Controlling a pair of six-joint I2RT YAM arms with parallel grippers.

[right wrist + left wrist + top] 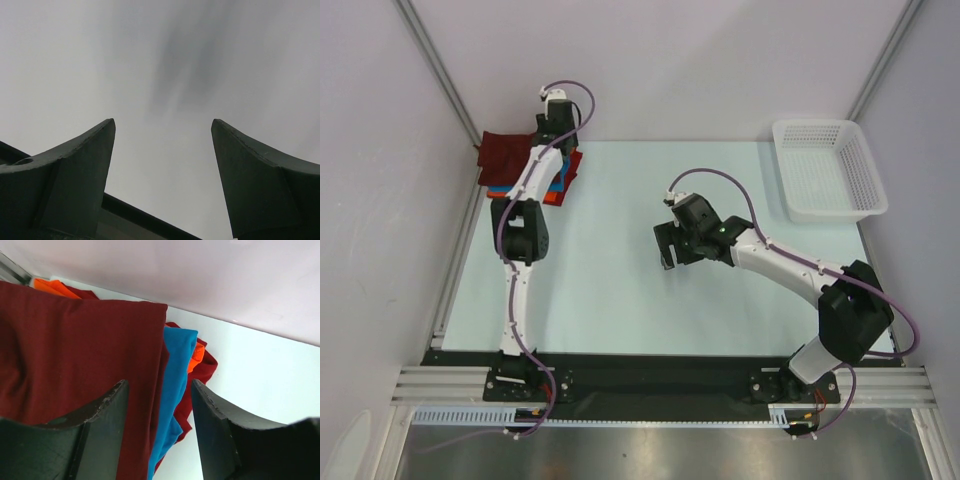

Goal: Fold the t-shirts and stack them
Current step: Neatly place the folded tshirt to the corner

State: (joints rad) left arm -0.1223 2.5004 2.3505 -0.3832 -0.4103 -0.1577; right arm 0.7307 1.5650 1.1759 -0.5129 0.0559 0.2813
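Maroon cloth fills most of the left wrist view: the dark maroon, plain cotton-like t-shirt [75, 355] lies folded on top of the pile at the table's far left corner. The bright blue t-shirt [175, 380] peeks out beneath its right edge, with a sliver of the orange-red t-shirt [197, 356] lower down. The left gripper [160, 415] hangs just over this pile with its jaws apart. Nothing appears pinched between them, and the cloth seen in the gap lies below.

The step in hand looks like settling the maroon shirt onto the stack. To do it well, the jaws should rise straight up so no fold snags and drags. The top shirt's straight edge should sit parallel to the blue one, and any bulge near the left side should be pressed flat.

The right gripper [670, 245] waits over the middle of the table, spread wide and holding nothing.

Underneath is a pale, smooth mint-tinted tabletop [620, 290], so cloth should slide easily. A white plastic mesh basket [817, 124] sits at the far right corner, well apart from the shirts. Plain white enclosure walls [670, 60] surround the table.
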